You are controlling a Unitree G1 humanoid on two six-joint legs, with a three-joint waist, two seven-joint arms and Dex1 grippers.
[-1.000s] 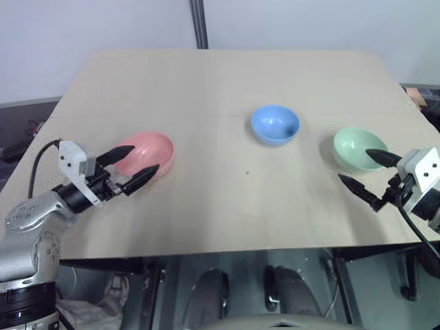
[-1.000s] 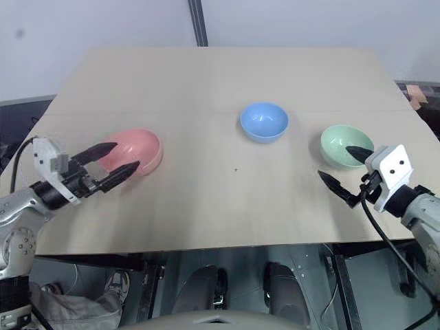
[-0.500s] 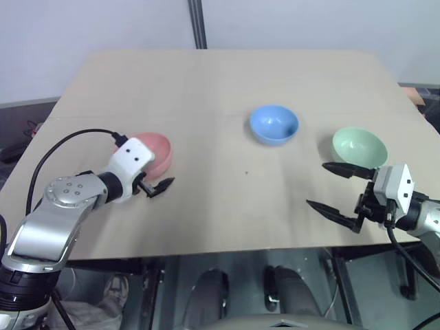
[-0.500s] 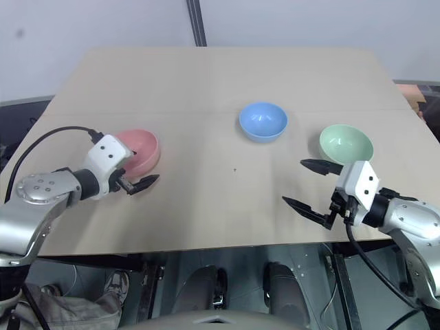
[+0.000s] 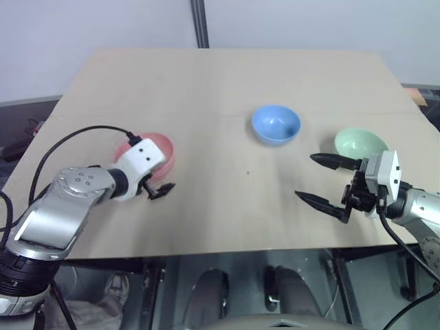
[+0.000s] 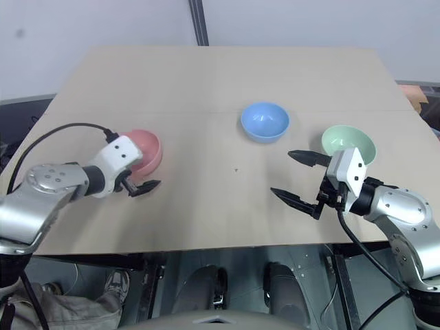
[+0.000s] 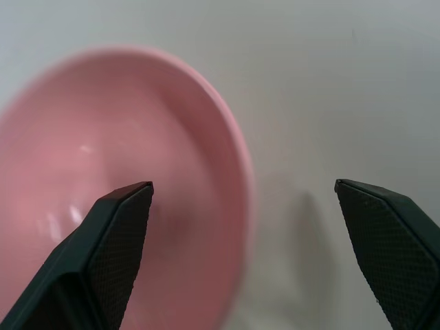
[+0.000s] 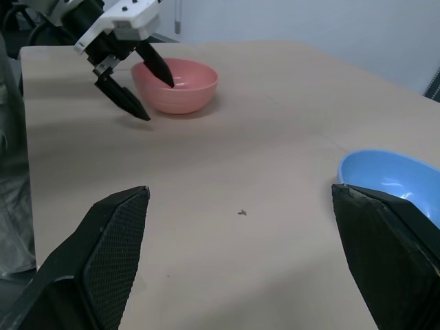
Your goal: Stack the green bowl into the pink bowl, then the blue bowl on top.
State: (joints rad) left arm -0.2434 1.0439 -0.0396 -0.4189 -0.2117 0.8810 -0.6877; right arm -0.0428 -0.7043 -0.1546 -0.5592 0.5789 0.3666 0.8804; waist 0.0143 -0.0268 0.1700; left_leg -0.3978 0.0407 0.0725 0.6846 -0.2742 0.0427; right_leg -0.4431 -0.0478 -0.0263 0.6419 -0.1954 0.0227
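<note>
Nothing was stacked yet: the small, smooth, round salmon-pink plastic bowl (image 5: 152, 152), the matching sky-blue plastic bowl (image 5: 276, 124) and the pale mint-green plastic bowl (image 5: 359, 144) each sat apart and empty on the matte, pale wooden tabletop (image 5: 227, 82), pink at the robot's left, blue mid-table, green at the right. The left gripper (image 7: 247, 227) straddled the pink bowl's near rim with its black textured fingers spread, one inside and one outside, not yet pinching. The right gripper (image 5: 317, 180) hung spread and empty just beside the green bowl, so both stacking moves remained.
</note>
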